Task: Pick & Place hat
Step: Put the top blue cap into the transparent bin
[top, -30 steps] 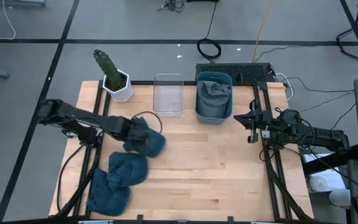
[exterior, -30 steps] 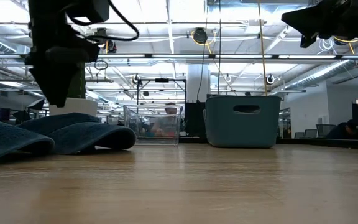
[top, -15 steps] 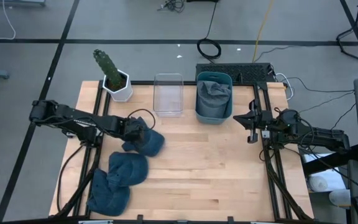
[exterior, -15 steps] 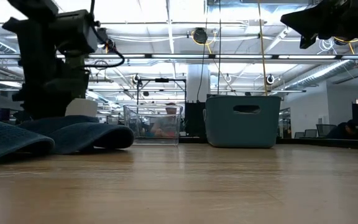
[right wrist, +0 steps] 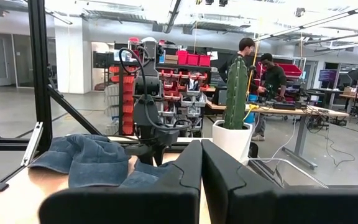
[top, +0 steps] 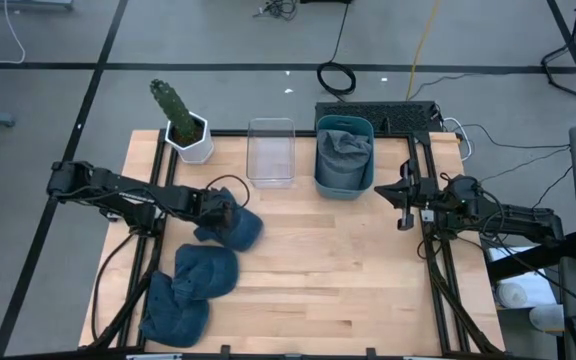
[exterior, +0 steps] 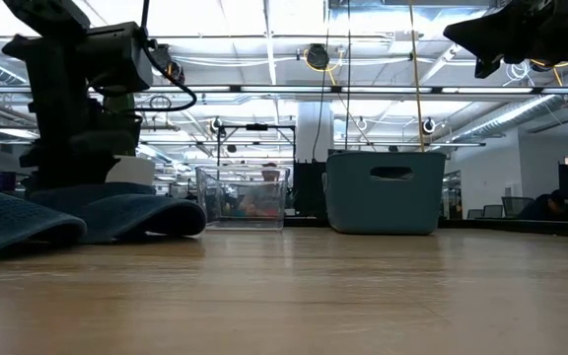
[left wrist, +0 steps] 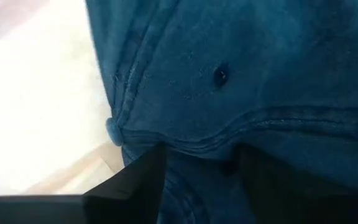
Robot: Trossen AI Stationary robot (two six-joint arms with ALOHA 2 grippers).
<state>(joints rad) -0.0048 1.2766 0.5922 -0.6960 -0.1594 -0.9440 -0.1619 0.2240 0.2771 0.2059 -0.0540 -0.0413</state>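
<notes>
A blue denim hat (top: 240, 229) lies on the wooden table, left of centre, and fills the left wrist view (left wrist: 241, 74). My left gripper (top: 216, 210) points down onto the hat's left part, its fingers apart (left wrist: 201, 180) with cloth between them. In the low view it stands on the hat (exterior: 126, 212). Two more blue hats (top: 206, 270) (top: 174, 312) lie nearer the front left. My right gripper (top: 402, 196) hovers shut at the table's right side, away from the hats (right wrist: 202, 168). My left gripper comes at the hat from above, pointing steeply down. Its open fingers (left wrist: 138, 183) stand in the cloth by a stitched seam (left wrist: 191, 143), with a ridge of denim between them. The fingertips are sunk out of sight. The hat lies on the table.
At the far edge stand a teal bin (top: 344, 160) with a blue hat in it, a clear plastic box (top: 271, 152) and a cactus in a white pot (top: 184, 128). The table's middle and right show bare wood (top: 338, 270).
My left gripper has come down from above the hat onto it and tipped more steeply downward. Since half a second ago it has kept almost still. The hat stays flat on the table.
</notes>
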